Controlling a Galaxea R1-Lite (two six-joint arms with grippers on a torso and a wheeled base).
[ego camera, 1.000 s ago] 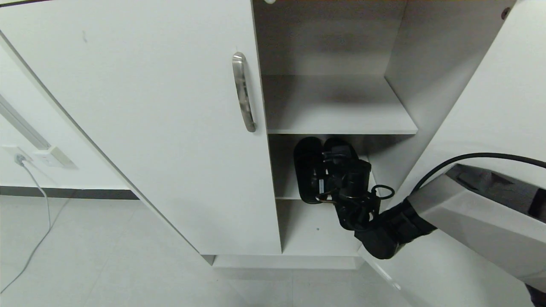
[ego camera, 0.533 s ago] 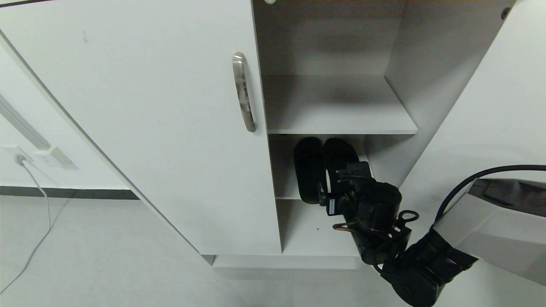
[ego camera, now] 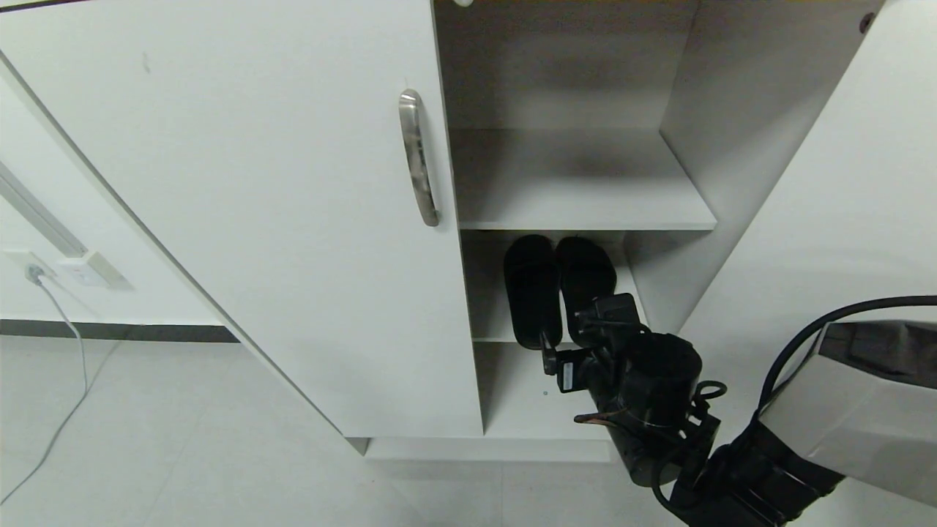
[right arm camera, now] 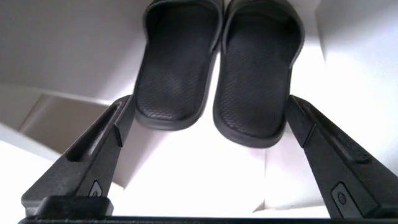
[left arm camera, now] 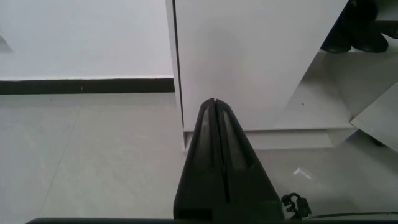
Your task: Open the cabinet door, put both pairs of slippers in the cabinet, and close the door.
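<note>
At far left, a wall socket [ego camera: 29,272] sits beside the white cabinet [ego camera: 578,183], whose left door [ego camera: 219,183] is shut, its metal handle [ego camera: 418,157] upright near centre. Right of it the compartment stands open, and a pair of black slippers [ego camera: 556,289] lies side by side on the middle shelf [ego camera: 487,315], heels at its front edge. The right gripper [ego camera: 573,323] hangs just before them at lower right, jaws spread wide, holding nothing. The right door [ego camera: 842,183] is swung open along the right edge. The left gripper [left arm camera: 214,143], fingers pressed together, hovers above the floor [left arm camera: 74,162] before the cabinet's base.
</note>
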